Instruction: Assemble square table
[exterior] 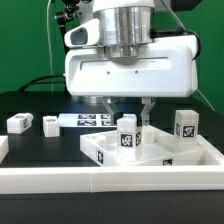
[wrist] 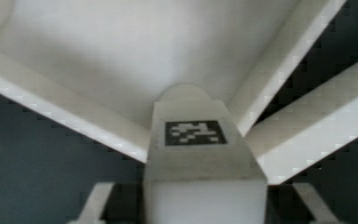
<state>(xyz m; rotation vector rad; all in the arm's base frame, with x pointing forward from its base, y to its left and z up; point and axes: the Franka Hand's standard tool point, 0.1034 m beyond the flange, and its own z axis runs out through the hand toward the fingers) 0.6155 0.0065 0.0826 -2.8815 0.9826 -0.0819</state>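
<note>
On the black table (exterior: 40, 145) in the exterior view, the square top (exterior: 165, 152) lies flat behind the long white rail (exterior: 100, 182), with one tagged leg (exterior: 127, 135) upright inside its raised rim and the gripper (exterior: 128, 120) hanging over that leg, its fingers (exterior: 148, 110) closed on it from either side. A second leg (exterior: 187, 125) stands at the top's far side toward the exterior view's right, while two more legs (exterior: 18, 122) (exterior: 50, 124) lie beside the marker board (exterior: 95, 119). In the wrist view the leg (wrist: 197, 133) stands between the closed fingers (wrist: 101, 205), with the top's rim (wrist: 87, 85) around it.
</note>
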